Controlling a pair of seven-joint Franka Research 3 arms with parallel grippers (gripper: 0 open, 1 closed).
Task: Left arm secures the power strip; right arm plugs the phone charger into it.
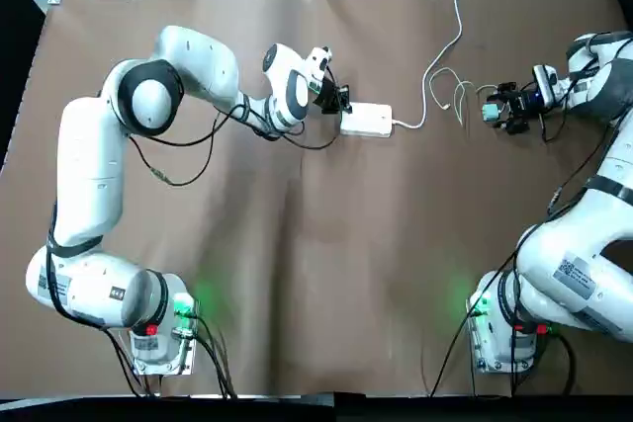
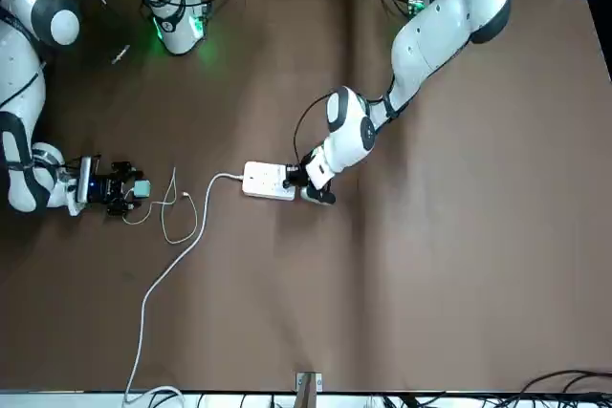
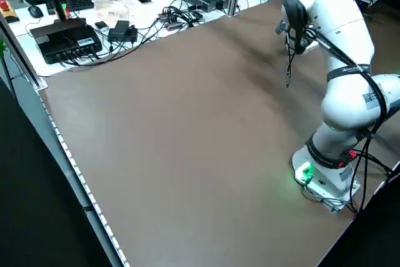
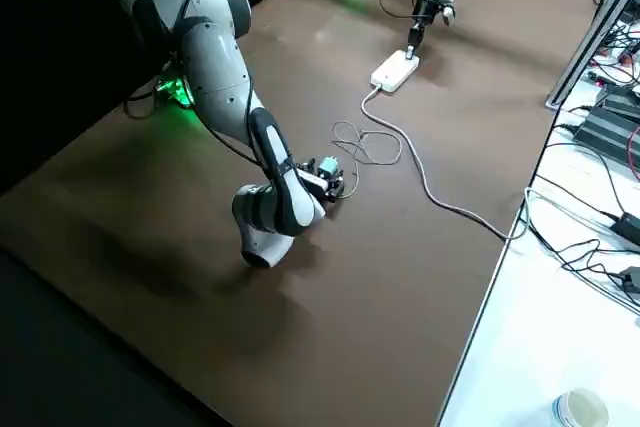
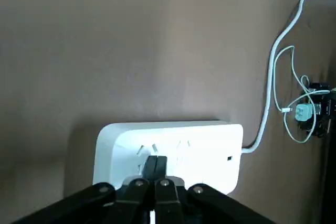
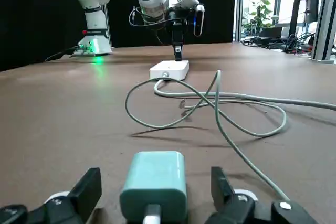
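Your left arm (image 1: pixel 188 76) reaches over the brown surface (image 1: pixel 326 264), its jaws pinched together and pressing down on the end of the power strip (image 1: pixel 367 121) opposite its cord. Over by the right arm (image 1: pixel 584 244), wide-spread jaws straddle the teal phone charger (image 6: pixel 154 183) without gripping it, well apart from the strip.

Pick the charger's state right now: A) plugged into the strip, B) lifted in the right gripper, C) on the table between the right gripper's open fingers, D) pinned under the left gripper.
C. The phone charger sits on the table between the spread fingers of the right gripper, its cable looped ahead of it, well apart from the power strip, where the shut left gripper presses down.
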